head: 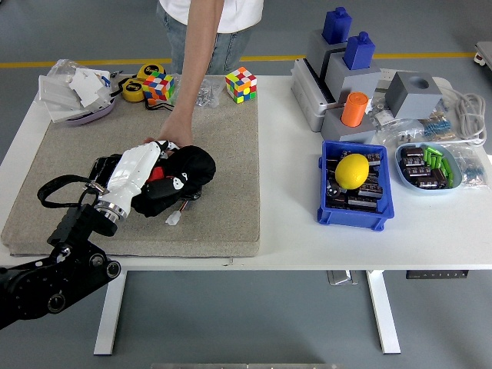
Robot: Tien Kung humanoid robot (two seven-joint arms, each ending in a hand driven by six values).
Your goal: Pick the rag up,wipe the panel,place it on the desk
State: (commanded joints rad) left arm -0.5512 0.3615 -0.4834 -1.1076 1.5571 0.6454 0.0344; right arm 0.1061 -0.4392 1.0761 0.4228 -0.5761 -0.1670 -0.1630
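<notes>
Fingers of the robot's left hand (pixel 142 171) press into a bunched black rag (pixel 183 175) atop the dark panel (pixel 104 167), the arm angling in from the lower left. A person's hand (pixel 171 135) steadies the panel's far edge on the beige mat (pixel 223 138).

The panel (pixel 104 171) lies mostly buried under the black rag (pixel 178 178) and the left hand (pixel 138 173) — the person's (pixel 211 23) upper body is cut off at the top edge.
</notes>
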